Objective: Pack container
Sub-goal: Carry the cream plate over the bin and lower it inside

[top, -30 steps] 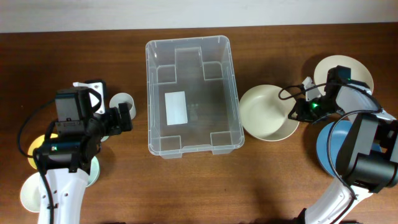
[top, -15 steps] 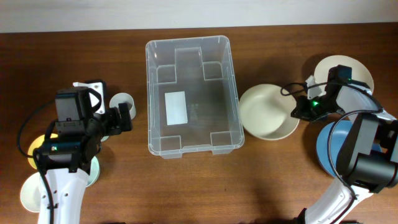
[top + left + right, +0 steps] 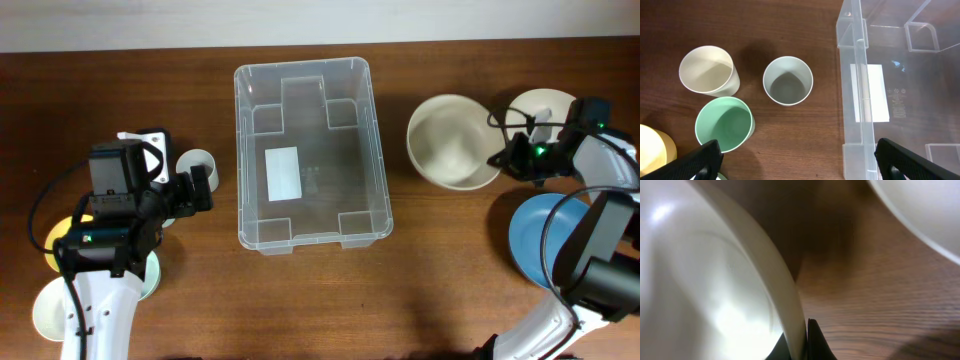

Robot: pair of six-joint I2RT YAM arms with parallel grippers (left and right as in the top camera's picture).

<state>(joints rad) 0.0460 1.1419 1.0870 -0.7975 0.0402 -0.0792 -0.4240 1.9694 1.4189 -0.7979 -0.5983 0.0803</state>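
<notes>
Cream bowl (image 3: 450, 145) now farther from container (image 3: 238, 150)

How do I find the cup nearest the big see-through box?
Start at the big clear container in the middle. On the left arm's side stand open cups. The white cup nearest the container looks grey inside; the cream cup and green cup sit farther away.

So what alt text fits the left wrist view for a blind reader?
A cream cup, a white cup and a green cup stand empty on the wooden table beside the clear container; the left gripper is open above them.
</notes>
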